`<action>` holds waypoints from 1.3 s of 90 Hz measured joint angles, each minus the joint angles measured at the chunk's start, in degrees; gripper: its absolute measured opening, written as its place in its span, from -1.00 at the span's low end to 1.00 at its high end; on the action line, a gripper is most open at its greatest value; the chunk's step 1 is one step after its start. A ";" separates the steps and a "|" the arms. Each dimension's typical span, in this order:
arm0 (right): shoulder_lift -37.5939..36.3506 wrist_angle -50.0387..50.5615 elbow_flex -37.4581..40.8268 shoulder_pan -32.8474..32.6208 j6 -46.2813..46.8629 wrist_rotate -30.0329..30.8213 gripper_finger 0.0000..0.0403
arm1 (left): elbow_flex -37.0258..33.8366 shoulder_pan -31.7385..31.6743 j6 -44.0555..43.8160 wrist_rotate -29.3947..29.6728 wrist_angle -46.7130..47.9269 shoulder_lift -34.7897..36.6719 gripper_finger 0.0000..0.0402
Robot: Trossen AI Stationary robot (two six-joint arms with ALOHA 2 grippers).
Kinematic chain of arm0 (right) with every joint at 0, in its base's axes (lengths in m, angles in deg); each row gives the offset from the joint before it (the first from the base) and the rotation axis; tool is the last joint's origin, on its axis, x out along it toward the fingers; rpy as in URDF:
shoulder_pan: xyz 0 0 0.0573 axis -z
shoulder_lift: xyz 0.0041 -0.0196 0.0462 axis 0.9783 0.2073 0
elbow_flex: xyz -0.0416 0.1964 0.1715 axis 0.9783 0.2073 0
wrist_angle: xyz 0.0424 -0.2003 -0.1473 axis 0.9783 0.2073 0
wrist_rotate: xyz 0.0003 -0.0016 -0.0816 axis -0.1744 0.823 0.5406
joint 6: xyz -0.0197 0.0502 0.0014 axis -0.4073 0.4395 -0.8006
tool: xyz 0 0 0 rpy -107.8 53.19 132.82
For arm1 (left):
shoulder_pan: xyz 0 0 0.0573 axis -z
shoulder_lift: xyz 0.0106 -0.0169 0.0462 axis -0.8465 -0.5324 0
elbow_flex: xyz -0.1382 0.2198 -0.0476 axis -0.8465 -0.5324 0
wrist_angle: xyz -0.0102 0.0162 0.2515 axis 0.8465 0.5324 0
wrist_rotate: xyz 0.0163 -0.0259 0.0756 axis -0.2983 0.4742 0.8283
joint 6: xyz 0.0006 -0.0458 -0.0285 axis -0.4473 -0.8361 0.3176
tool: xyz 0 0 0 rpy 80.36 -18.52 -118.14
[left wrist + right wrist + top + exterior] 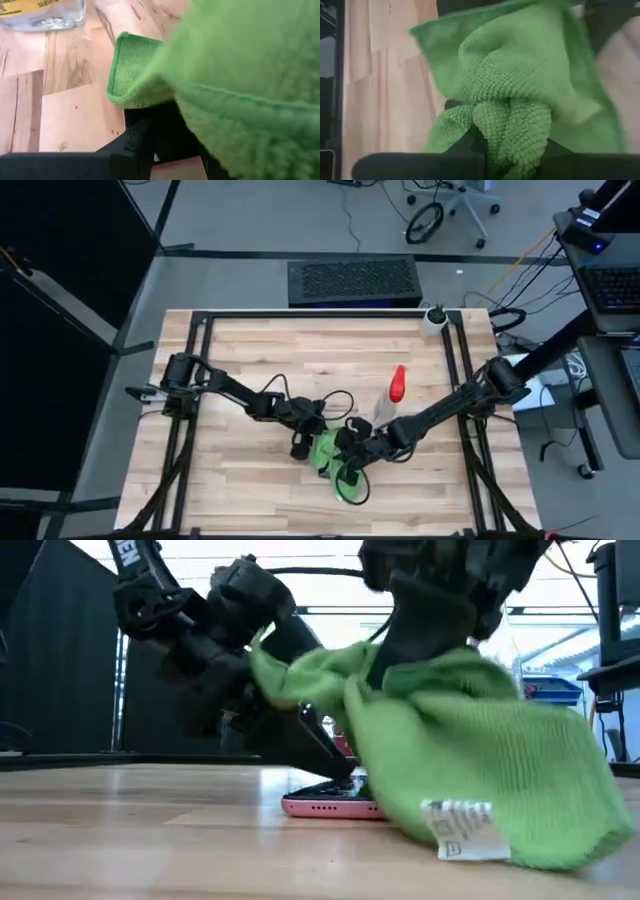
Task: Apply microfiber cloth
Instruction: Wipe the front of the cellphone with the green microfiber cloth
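The right gripper is clamped on the cloth — the right wrist view shows a bunched fold of it pinched between the dark fingers. The left gripper sits just beside, its fingers closed on the phone as far as the low view shows, one dark finger angled down to the handset. The left wrist view has the cloth draped over that gripper, so the grip itself is partly hidden.

The cloth hangs from the right gripper near the middle of the table, toward its front edge, its free end and white label trailing on the wood.

Step in hand, as judged: the cloth is being brought onto the phone, which is steadied by the left arm. The next move calls for lowering the held fold flat onto the screen and wiping without dragging the handset.

The low and left wrist views show the phone — pink-edged, lying flat under the cloth. The high and left wrist views show the bottle, upright, just behind the grippers.
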 joint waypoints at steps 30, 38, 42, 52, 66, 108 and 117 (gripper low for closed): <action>7.65 -2.98 -0.44 3.55 2.13 -3.09 -0.88 | 0.03 -0.59 -1.32 0.10 0.27 -0.92 -0.40; 8.09 -6.20 -0.24 3.35 1.19 -7.34 -0.88 | 0.03 -0.93 -1.38 0.07 0.45 -0.97 -0.40; 8.25 -7.51 -0.24 2.56 0.90 -7.67 -0.88 | 0.01 -1.03 -1.44 0.05 0.45 -0.97 -0.40; 7.70 -5.35 -0.24 0.96 0.82 -8.07 -0.88 | -0.03 -1.01 -1.49 0.01 0.29 -1.03 -0.40; 7.70 -3.45 -0.24 1.80 2.02 -5.73 -0.88 | -0.03 -0.97 -1.53 0.37 0.23 -1.05 -0.40; 7.29 -7.93 0.05 0.30 -1.05 -8.30 -0.88 | -0.12 -1.02 -1.55 0.75 0.03 -1.10 -0.40; 6.87 -11.03 -2.17 0.17 -4.48 -4.58 -0.88 | -0.12 -0.97 -1.55 0.72 0.01 -1.10 -0.40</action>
